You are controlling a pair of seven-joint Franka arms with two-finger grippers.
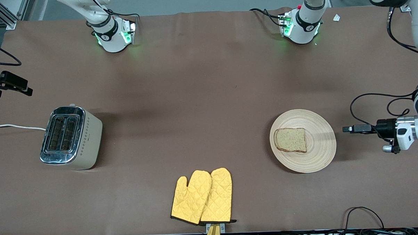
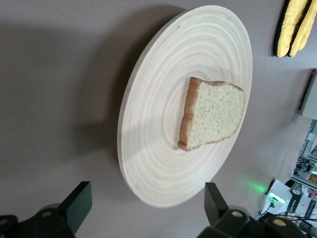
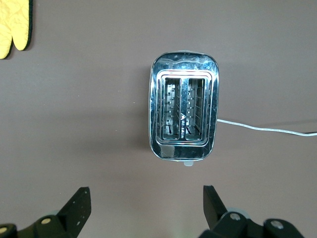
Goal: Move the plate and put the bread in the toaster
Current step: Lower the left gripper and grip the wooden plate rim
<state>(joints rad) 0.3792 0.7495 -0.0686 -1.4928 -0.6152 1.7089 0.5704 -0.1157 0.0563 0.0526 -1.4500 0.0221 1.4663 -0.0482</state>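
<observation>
The pale wooden plate [image 1: 318, 152] lies toward the left arm's end of the table with the bread [image 1: 290, 140] flat on it. Both also show in the left wrist view: the plate [image 2: 158, 148] and the bread [image 2: 215, 114]. My left gripper [image 1: 348, 129] is open and empty, just off the plate's rim on the side toward the left arm's end; its own view [image 2: 147, 201] shows the plate ahead of the fingers. The toaster [image 1: 70, 137] stands toward the right arm's end with both slots empty [image 3: 183, 111]. My right gripper [image 1: 26, 90] [image 3: 146, 203] is open and empty, up over the table beside the toaster.
A pair of yellow oven mitts [image 1: 203, 197] lies near the table's front edge, between toaster and plate. The toaster's white cord [image 1: 14, 127] runs off toward the right arm's end. Black cables [image 1: 378, 97] loop by the left arm.
</observation>
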